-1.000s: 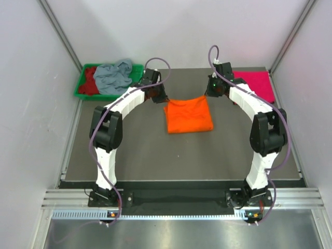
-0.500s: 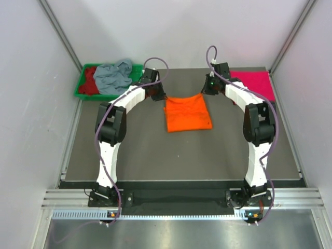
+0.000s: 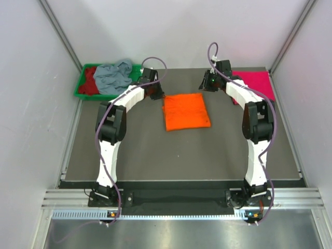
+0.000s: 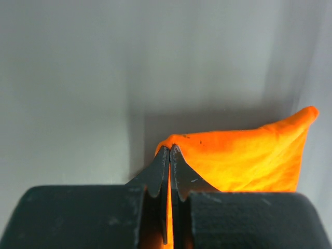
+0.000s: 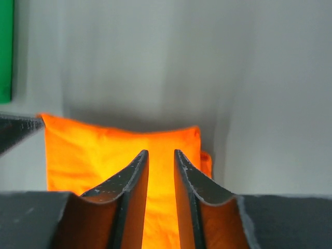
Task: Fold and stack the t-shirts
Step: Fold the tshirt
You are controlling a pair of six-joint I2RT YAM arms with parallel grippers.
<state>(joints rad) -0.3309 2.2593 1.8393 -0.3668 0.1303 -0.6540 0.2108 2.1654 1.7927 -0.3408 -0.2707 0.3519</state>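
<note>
- Orange t-shirt [image 3: 187,111]: soft, light, limp cloth, folded flat at the middle-back of the table [image 3: 155,155]. I judge its corners the best places to pinch.
- My left gripper [image 4: 169,150] is clamped on the far-left corner, with the arm stretched forward and low.
- My right gripper [image 5: 161,153] is narrowly parted at the far-right corner and grips nothing that I can see.

- The near half of my table [image 3: 181,155] is bare between my two arms; either gripper can sweep there.
- The folded orange t-shirt [image 3: 187,111] fills the middle of the far half.
- Far left, the green tray [image 3: 78,91], heaped with a grey-blue t-shirt [image 3: 114,76], blocks that corner.
- Far right, the magenta t-shirt [image 3: 254,83] lies flat and low.
- Pale walls [image 3: 31,104] hem in both sides and the back.
</note>
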